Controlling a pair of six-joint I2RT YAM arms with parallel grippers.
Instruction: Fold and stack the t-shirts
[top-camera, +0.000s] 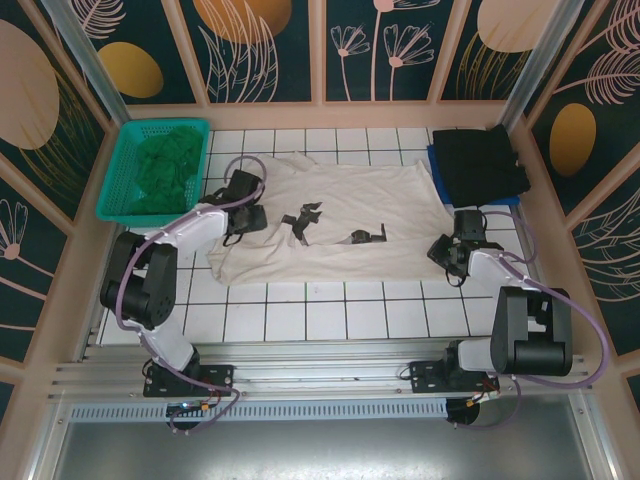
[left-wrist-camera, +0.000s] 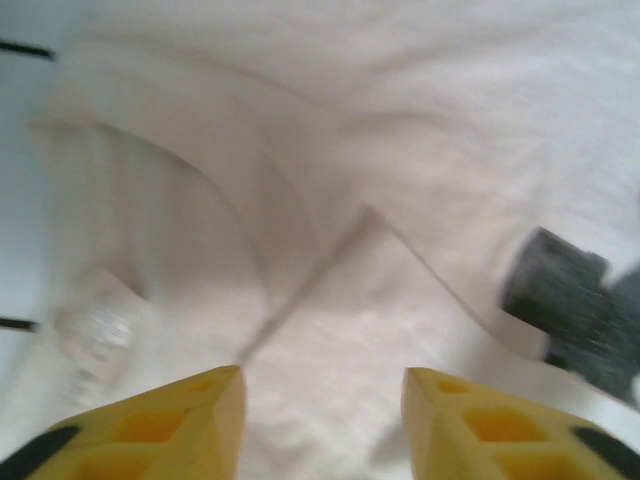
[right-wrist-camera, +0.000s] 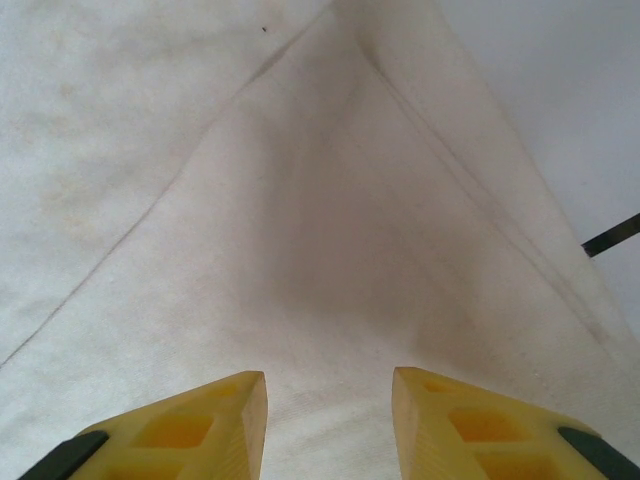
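Step in hand, as judged: folding of the cream-white t-shirt (top-camera: 400, 200), which lies partly folded on the tiled desk (top-camera: 330, 310) between the two arms.

1. Left fingers (left-wrist-camera: 320, 375): spread, nothing pinched, poised over the shirt's left edge near a sleeve fold. The picture is blurred, so confirm that the hem lies between the fingers before closing.
2. Right fingers (right-wrist-camera: 325, 375): spread over the shirt's right side, where a seam ridge runs away from them. No cloth is seen nipped.
3. Take one layer edge on each side, at matching heights, so that the fold line runs straight.
4. Lift only enough to clear the desk. Carry both edges together; uneven travel will likely skew the fold and bunch the cloth.
5. Keep the printed black marks inside or square to the fold, and smooth the wrinkles along the near hem.

Containers: the teal basket (top-camera: 112, 170), far left, holds the crumpled dark green t-shirt (top-camera: 165, 170). The black t-shirt (top-camera: 480, 160) lies folded at far right, outside the basket.
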